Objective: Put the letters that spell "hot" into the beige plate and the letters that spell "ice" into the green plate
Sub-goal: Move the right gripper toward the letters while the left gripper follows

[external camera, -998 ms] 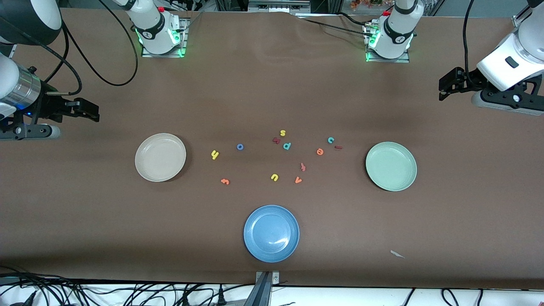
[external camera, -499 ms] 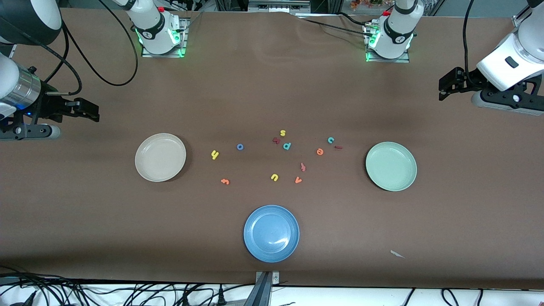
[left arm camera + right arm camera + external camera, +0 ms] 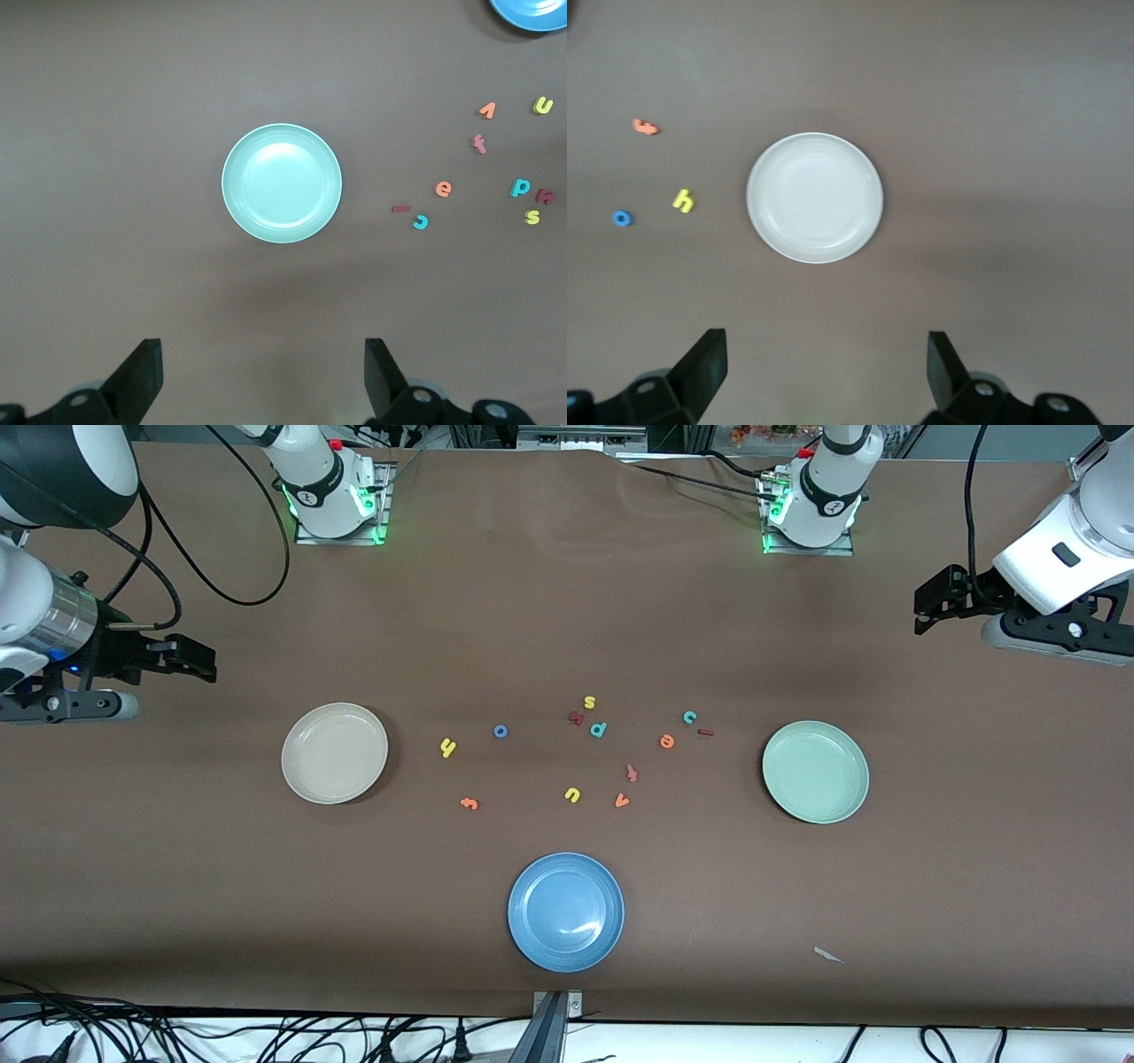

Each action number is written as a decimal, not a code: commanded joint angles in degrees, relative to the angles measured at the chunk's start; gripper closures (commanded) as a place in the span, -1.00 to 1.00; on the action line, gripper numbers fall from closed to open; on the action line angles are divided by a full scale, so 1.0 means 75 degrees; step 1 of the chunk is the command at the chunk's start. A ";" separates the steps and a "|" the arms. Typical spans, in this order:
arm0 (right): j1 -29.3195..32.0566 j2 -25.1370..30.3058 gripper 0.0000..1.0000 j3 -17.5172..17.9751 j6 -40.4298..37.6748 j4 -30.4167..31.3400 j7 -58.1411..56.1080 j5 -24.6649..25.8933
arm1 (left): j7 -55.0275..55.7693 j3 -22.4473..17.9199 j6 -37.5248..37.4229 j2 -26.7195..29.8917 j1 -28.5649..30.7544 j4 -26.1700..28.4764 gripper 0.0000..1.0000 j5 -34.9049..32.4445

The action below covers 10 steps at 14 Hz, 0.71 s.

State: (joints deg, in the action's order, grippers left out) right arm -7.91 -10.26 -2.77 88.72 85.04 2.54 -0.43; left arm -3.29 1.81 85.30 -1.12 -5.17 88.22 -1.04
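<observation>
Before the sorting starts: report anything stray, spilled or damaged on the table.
One stray: a small pale scrap lies on the table nearer the front camera than the green plate. All three plates sit upright and empty; nothing looks spilled or damaged.

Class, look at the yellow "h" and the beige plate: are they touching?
Apart. In the front view a strip of bare brown table separates the yellow "h" from the rim of the beige plate; the right wrist view shows the same gap.

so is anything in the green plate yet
No, the green plate is bare, and the teal c lies on the table beside it.
</observation>
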 commanded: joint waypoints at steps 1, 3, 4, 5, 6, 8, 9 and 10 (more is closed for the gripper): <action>-0.0093 0.0056 -1.00 0.0029 0.0345 0.0320 0.0596 -0.0259 | -0.0053 0.0028 -0.0193 -0.0096 -0.0025 -0.0255 -1.00 -0.0166; -0.0280 0.0044 -1.00 0.0065 0.0463 0.0391 0.1018 -0.0259 | -0.0030 0.0028 -0.0181 -0.0131 -0.0025 -0.0255 -1.00 -0.0166; -0.0362 0.0044 -1.00 0.0076 0.0568 0.0496 0.1206 -0.0247 | -0.0018 0.0016 -0.0147 -0.0143 -0.0037 -0.0255 -1.00 -0.0166; -0.0432 0.0044 -1.00 0.0076 0.0743 0.0636 0.1486 -0.0247 | -0.0018 0.0016 -0.0146 -0.0201 -0.0025 -0.0255 -1.00 -0.0166; -0.0538 0.0044 -1.00 0.0088 0.0954 0.0800 0.1779 -0.0247 | 0.0005 0.0016 -0.0135 -0.0248 -0.0025 -0.0255 -1.00 -0.0166; -0.0760 0.0044 -1.00 0.0100 0.1318 0.1070 0.2284 -0.0212 | 0.0029 0.0004 -0.0076 -0.0424 -0.0025 -0.0255 -1.00 -0.0085; -0.0877 0.0044 -1.00 0.0100 0.1493 0.1210 0.2471 -0.0212 | 0.0041 0.0004 -0.0041 -0.0541 -0.0049 -0.0267 -1.00 -0.0142; -0.0960 0.0044 -1.00 0.0100 0.1704 0.1374 0.2752 -0.0200 | 0.0041 0.0028 0.0052 -0.0739 -0.0072 -0.0267 -1.00 -0.0143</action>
State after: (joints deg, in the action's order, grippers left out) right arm -14.02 -10.91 -2.10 98.62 92.37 19.61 -1.63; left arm -3.21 1.82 85.48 -3.42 -5.20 88.22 -1.04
